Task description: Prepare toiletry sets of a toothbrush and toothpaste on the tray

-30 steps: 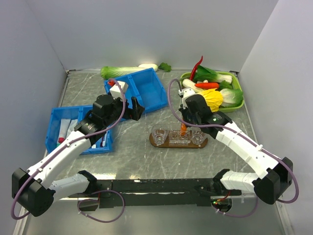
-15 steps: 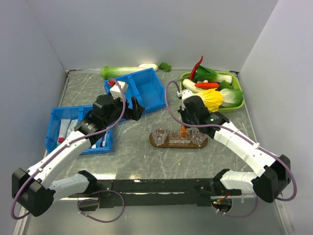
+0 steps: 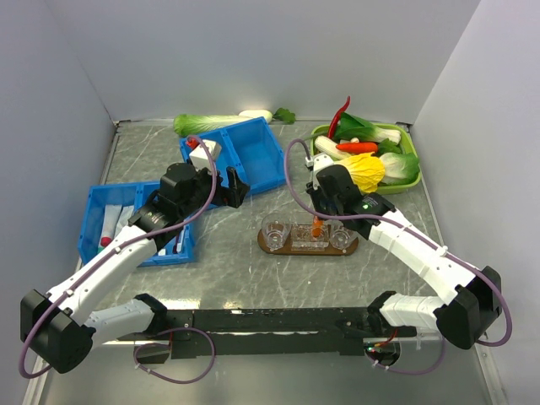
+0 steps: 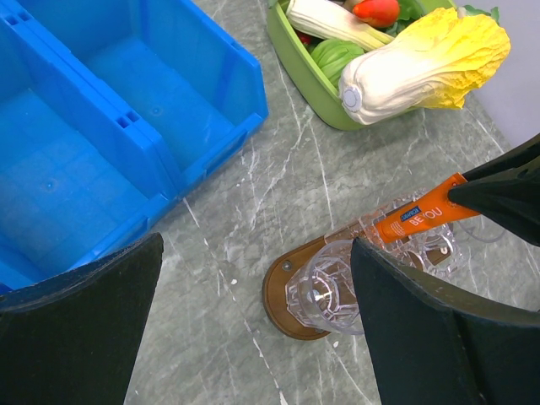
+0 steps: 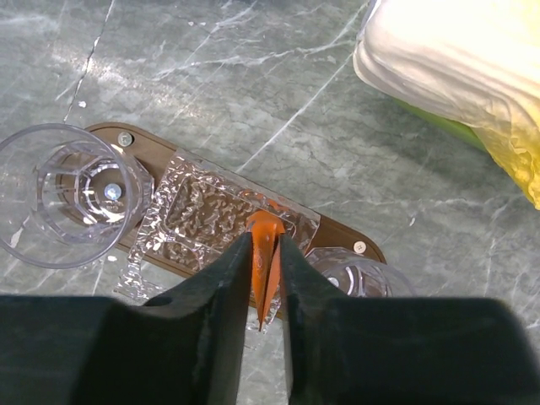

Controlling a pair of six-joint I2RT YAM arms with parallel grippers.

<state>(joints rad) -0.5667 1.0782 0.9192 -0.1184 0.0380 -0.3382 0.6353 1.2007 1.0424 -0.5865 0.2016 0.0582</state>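
Marble table (image 5: 253, 76): orange tube (image 5: 266, 253) in middle cup (image 5: 202, 211)

The right claw (image 5: 265, 245) points down at a brown wooden tray (image 5: 337, 233) lying aslant on the grey marbled tabletop (image 5: 211, 67). Its two black fingers (image 5: 219, 287) closely flank an orange tube (image 5: 267, 270); whether they press it cannot be told. The tube's far end sits in a clear ribbed dish (image 5: 202, 211) at mid-tray. A clear cup (image 5: 72, 194) stands on the tray's end towards the picture's left. A second cup (image 5: 359, 274) on the opposite end is partly hidden behind the claw. At upper right lies a pale yellow cabbage (image 5: 456, 76) over a green container (image 5: 447, 128).
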